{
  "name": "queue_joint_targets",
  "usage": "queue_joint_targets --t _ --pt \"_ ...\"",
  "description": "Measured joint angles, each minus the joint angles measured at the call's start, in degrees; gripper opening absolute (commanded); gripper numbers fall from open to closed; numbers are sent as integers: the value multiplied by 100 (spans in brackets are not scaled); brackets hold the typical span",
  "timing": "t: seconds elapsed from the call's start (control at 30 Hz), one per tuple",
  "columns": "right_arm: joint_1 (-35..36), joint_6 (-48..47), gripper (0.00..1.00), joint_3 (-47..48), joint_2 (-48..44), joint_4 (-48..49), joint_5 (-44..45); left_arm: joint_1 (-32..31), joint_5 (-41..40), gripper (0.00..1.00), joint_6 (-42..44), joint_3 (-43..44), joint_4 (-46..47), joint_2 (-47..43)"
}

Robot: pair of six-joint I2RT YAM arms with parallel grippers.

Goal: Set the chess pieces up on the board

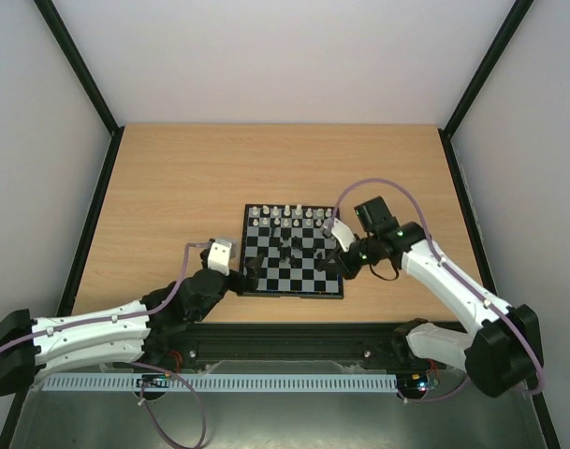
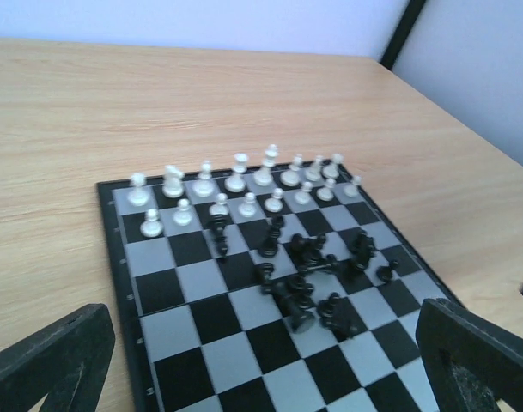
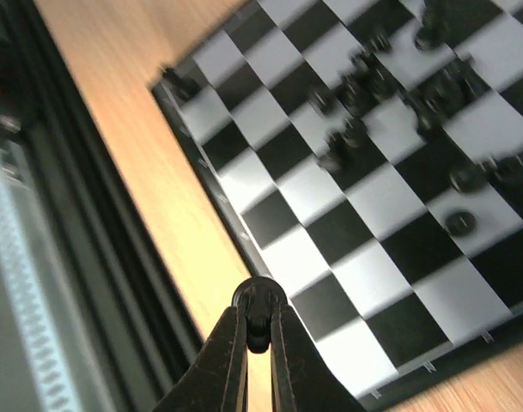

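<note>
**Q:** Top view: what have you got?
**A:** Board (image 1: 289,293) mid-desk (image 1: 172,187). White pieces (image 1: 289,215) ranked on the far rows, black pieces (image 1: 299,245) heaped mid-board. Your left pincer (image 1: 242,271) sits at the near-left corner, right pincer (image 1: 345,262) at the right edge.

**Q:** Left wrist?
**A:** Left pincer wide open and empty, with the black heap ahead of it, apart. Come in low and you could knock the heap into the white rows.

**Q:** Right wrist?
**A:** Right pincer closed, seemingly on one black piece (image 3: 258,309), over the board's edge. The grip looks thin; the piece may twist out and roll onto the desk.
</note>
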Motion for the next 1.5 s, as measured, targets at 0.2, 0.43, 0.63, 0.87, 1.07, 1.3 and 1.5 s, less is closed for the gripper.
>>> queue_joint_targets --t 0.2,0.43,0.63,0.87,1.07,1.3,1.5 --pt "116 -474 2 -1154 -782 444 1069 92 -444 99 -223 -269 208 -9" --pt "363 -822 2 -1624 -868 938 1615 278 -658 99 -916 -105 157 835" --pt "804 -898 2 -1672 -815 1187 1893 328 -621 99 -1137 -35 111 1158" --pt "1335 -920 3 -1681 -520 1355 2146 328 -411 99 -984 74 164 1121" --pt "1438 -920 3 -1714 -374 1410 2251 328 -256 99 -772 74 162 796" --pt "1475 -918 3 -1714 -116 1462 2321 328 -225 99 -748 72 111 608" --pt "1478 -914 6 -1714 -13 1550 2376 328 -173 99 -796 72 59 581"
